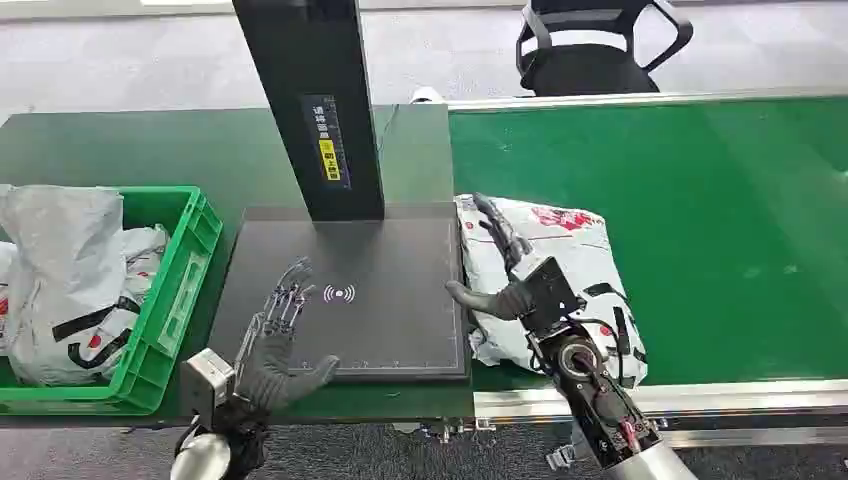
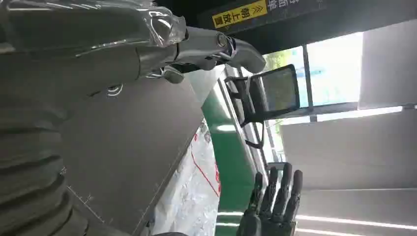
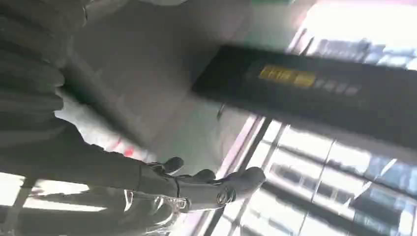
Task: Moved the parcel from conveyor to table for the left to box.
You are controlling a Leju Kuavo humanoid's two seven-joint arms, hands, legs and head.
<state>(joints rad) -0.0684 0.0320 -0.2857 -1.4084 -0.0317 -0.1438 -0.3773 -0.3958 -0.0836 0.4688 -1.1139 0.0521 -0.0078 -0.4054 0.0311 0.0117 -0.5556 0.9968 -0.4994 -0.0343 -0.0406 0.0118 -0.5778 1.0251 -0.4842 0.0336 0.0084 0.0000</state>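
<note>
Your white plastic mailer parcel with red and black print (image 1: 560,285) lies on the green conveyor belt (image 1: 720,230), its near-left edge pressed up against the dark scanning platform with the wireless symbol (image 1: 380,320), so you can judge the transfer as barely begun: none of the parcel has crossed onto the table side. The right hand (image 1: 505,265) rests over the parcel's left portion, fingers stretched along the top and thumb out to the side; you can read it as touching or about to gather the bag, but it has not closed on the plastic. The left hand (image 1: 280,335) hovers above the platform, fingers spread and holding nothing, waiting for its turn. Left of that, the green plastic crate (image 1: 175,290) already holds grey mailer bags (image 1: 65,280). What remains for you: secure the parcel, carry it onto the platform, release it, then let the left hand box it.
</note>
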